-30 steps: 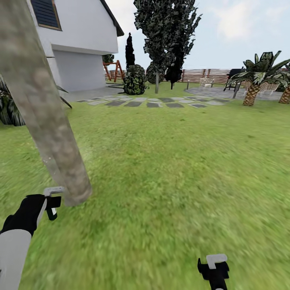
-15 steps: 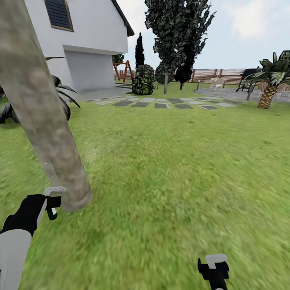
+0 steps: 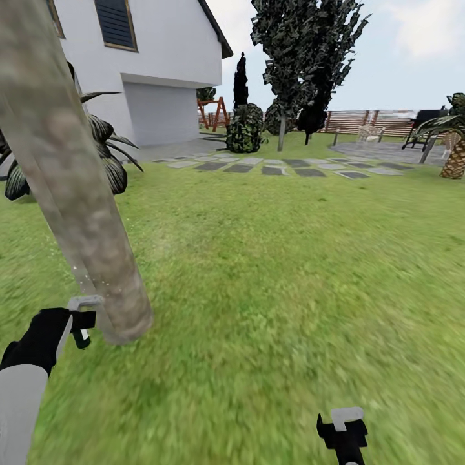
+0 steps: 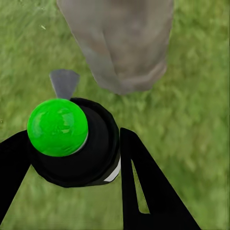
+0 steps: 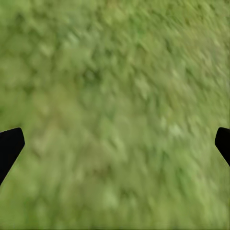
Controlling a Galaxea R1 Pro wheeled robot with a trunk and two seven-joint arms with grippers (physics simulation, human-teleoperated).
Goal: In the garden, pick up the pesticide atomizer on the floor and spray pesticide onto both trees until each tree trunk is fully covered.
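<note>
**A:** What does the head camera take in?

**B:** A thick, mottled grey-brown tree trunk leans across the near left and meets the green grass lawn just beside the left gripper. A few fine whitish specks dot the trunk's lower part. Farther off stand a white house, grey stepping stones, a brown slatted fence and a second tree with a dark blocky crown.

**A:** And the right arm?

**B:** The right gripper hangs low at the bottom edge, over bare grass, well apart from the trunk.

**A:** What does the left wrist camera give?

**B:** The left gripper's black fingers are clamped around a dark bottle, the pesticide atomizer. Its rounded top reads bright green here, not red. A small grey nozzle tab sticks out from it toward the base of the trunk, which is near but not touching.

**A:** The right wrist camera?

**B:** Blurred grass, with the two black fingertips at opposite edges, spread wide with nothing between them.
</note>
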